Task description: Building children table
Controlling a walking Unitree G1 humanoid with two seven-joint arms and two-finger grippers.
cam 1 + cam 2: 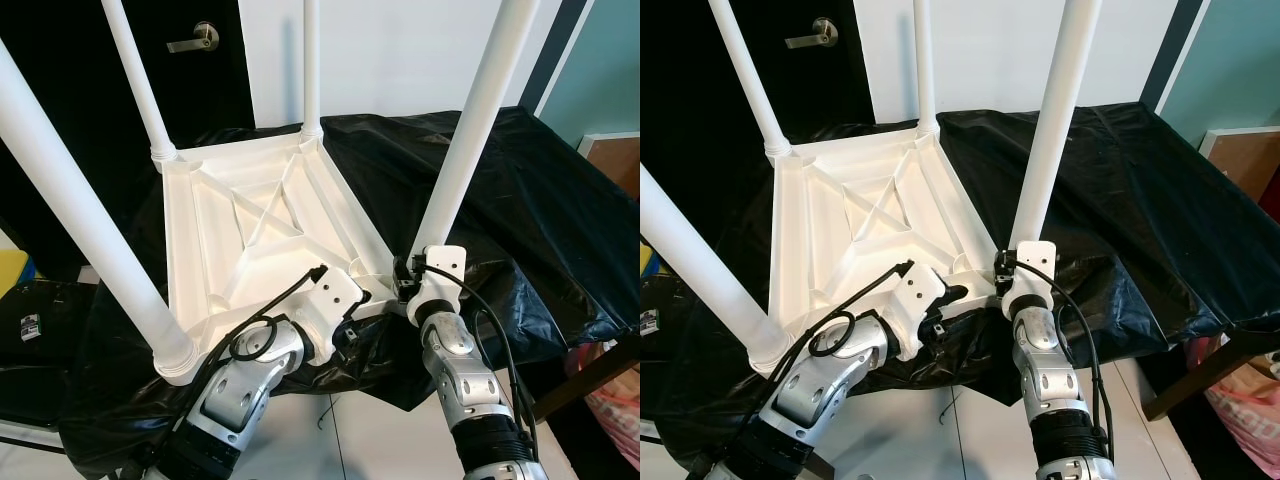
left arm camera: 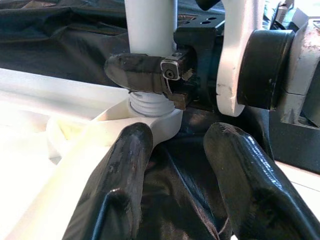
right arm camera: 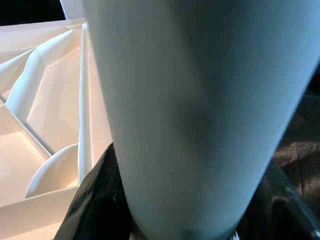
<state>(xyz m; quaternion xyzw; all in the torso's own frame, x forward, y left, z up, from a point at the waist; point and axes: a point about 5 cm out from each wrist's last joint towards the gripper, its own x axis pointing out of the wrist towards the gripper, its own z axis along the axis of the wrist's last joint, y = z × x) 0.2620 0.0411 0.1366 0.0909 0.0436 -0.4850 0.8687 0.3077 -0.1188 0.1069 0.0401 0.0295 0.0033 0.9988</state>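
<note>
Lying upside down at frame centre on the black plastic sheet (image 1: 530, 200) — white plastic children's table (image 1: 250, 225), so sockets are facing up. Right gripper (image 2: 150, 75) pinching the near-right white round leg (image 1: 470, 140) at its base, probably seating it. Left gripper (image 2: 175, 165) hovering spread beside that corner — likely bracing.

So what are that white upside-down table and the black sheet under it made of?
The table looks like moulded plastic: smooth, matte white, with cast ribs underneath and round tube legs. The sheet seems to be thin plastic film, glossy and crinkled, though coated cloth is possible. The right claw grips one leg's base.
</note>
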